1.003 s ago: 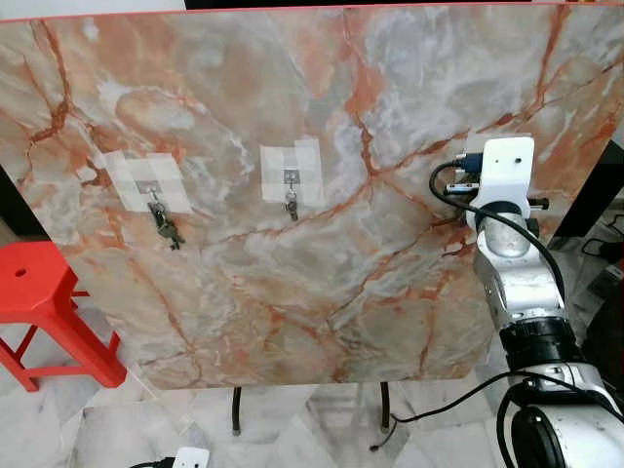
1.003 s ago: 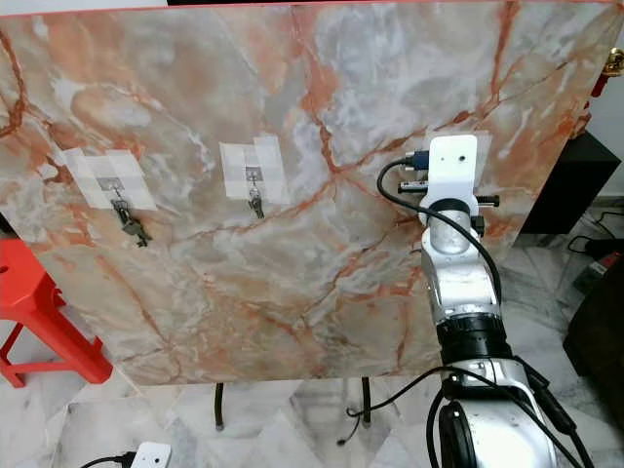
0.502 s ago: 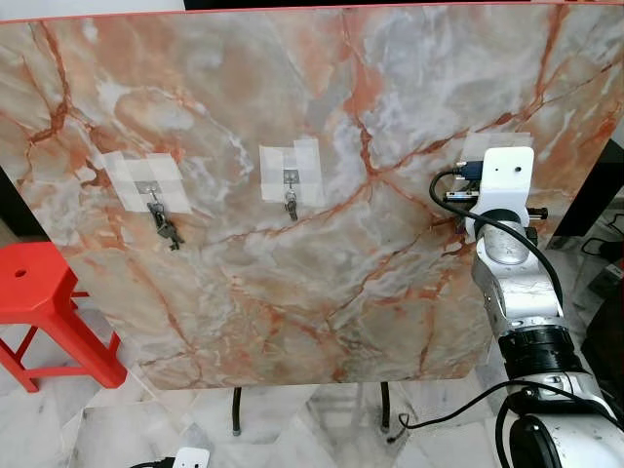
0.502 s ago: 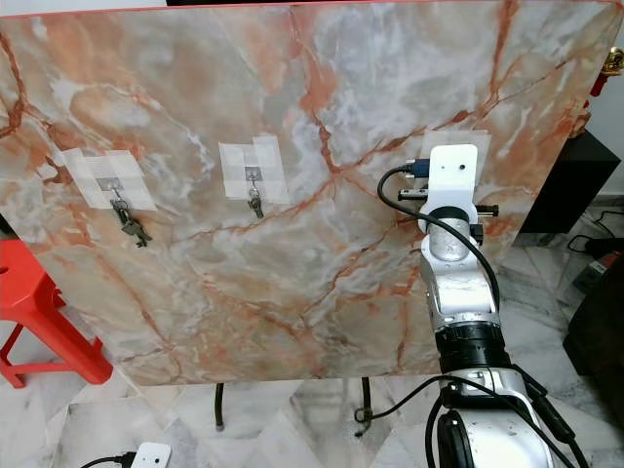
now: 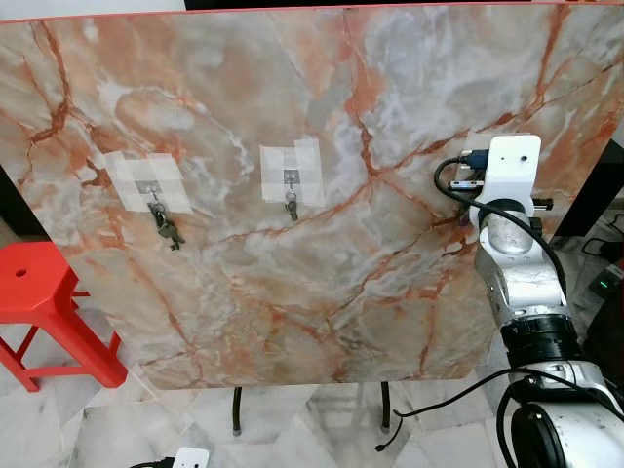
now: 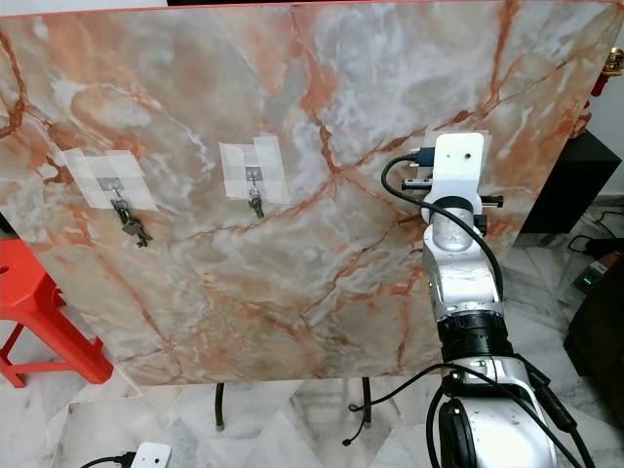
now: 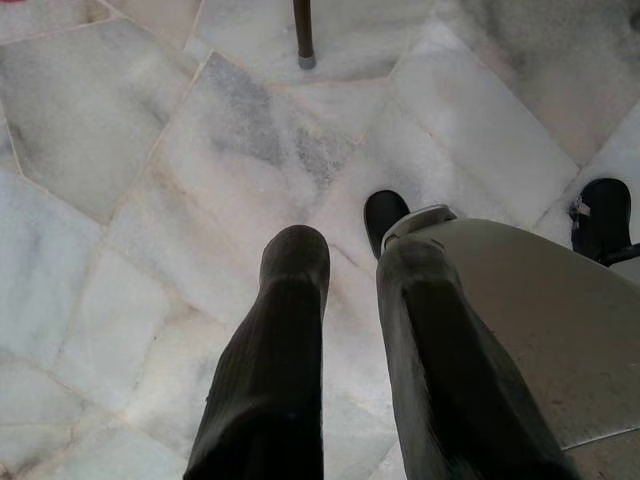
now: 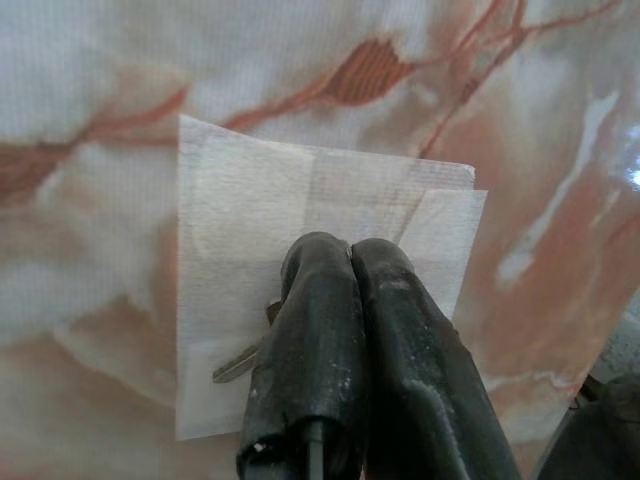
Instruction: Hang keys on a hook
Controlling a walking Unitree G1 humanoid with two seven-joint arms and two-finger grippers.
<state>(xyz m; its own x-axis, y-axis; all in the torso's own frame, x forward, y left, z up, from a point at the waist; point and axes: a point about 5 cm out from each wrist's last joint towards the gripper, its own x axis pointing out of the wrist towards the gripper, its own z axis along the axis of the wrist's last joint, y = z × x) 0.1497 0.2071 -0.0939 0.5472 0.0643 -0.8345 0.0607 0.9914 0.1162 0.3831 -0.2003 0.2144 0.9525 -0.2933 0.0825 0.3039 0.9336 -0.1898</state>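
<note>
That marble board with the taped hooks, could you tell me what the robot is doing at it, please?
The robot is hanging keys on a marble board. Its right tool is shut on a key and pressed against the white tape patch at the board's right side. Two other taped hooks, the left hook and middle hook, already carry keys. The left tool hangs idle over the tiled floor.
</note>
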